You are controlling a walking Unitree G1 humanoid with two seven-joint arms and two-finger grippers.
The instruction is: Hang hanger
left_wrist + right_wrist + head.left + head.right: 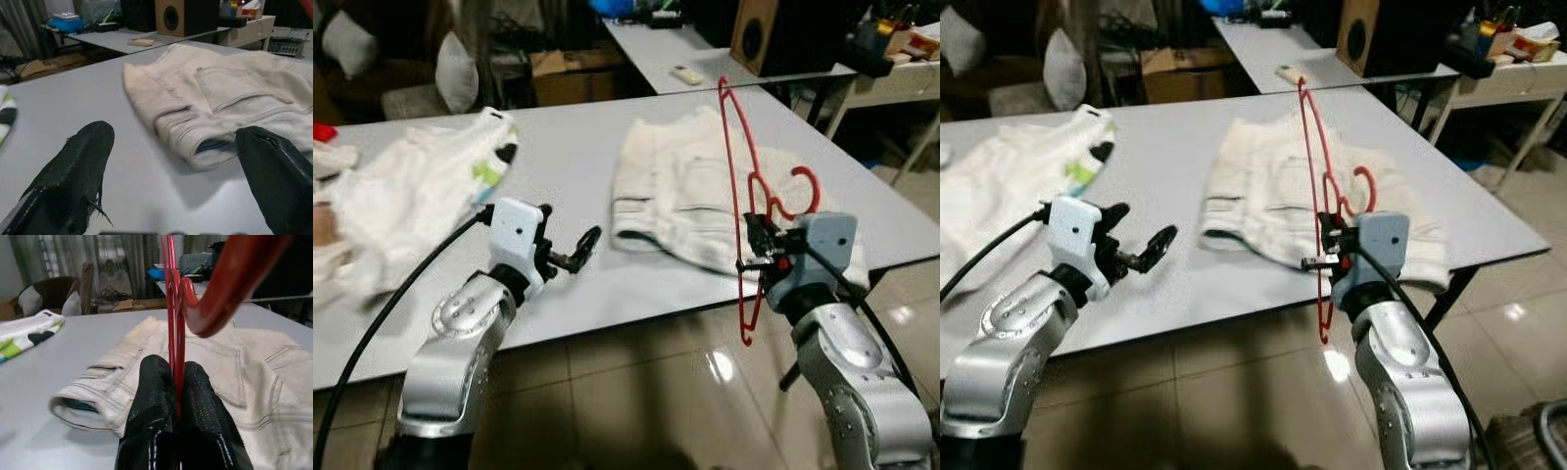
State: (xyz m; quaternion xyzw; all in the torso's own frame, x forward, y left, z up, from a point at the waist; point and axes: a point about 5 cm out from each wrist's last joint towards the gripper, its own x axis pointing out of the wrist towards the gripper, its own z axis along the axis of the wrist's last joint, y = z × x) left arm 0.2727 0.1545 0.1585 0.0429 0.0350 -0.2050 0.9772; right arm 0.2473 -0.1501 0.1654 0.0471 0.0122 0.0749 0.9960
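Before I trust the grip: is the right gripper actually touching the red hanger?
Touching. The right wrist view shows the right gripper shut on the red hanger.

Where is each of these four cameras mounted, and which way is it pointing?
Left and right eye views: on the head, looking down at the grey table, both silver arms showing.
Left wrist view: along the open left gripper, toward the folded cream trousers.
Right wrist view: along the right gripper, clamped on the red hanger.
All show the trousers.
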